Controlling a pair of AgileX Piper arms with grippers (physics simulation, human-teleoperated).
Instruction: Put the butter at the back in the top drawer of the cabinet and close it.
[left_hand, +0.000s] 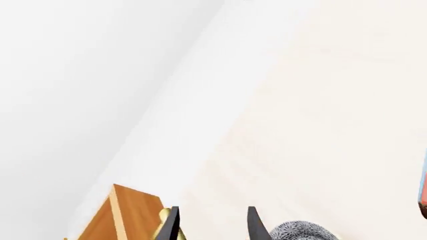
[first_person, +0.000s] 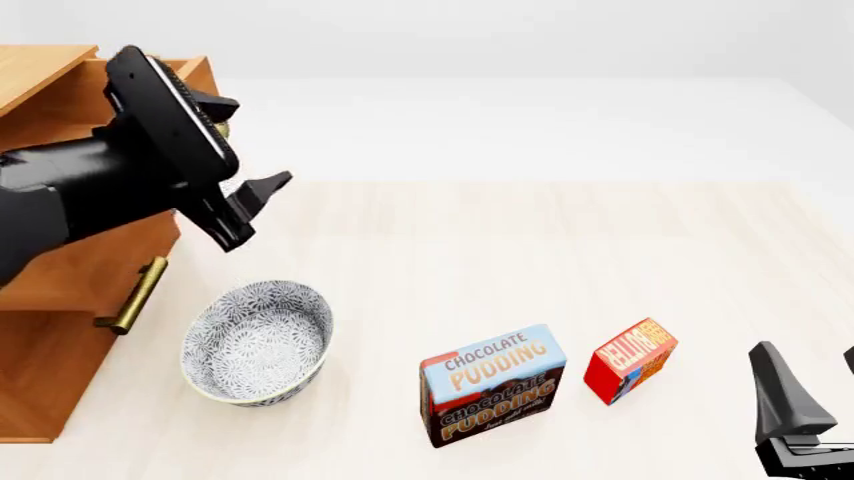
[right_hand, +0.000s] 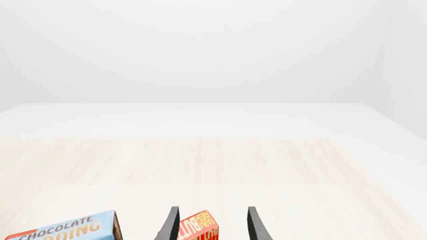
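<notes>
Red and orange, the butter (first_person: 630, 360) stands on the table (first_person: 561, 240) in the front view, just right of the pudding box (first_person: 493, 384), its long axis slanting up and to the right. The left gripper (first_person: 247, 205) hangs apart-fingered and empty by the cabinet (first_person: 54, 290), above the bowl (first_person: 258, 342). In the left wrist view its spread fingers (left_hand: 172, 222) hold nothing. In the right wrist view the right gripper (right_hand: 212, 225) is spread, the butter (right_hand: 199, 227) showing between its fingers, not visibly touched.

Pale wooden table (first_person: 561, 250), white backdrop
</notes>
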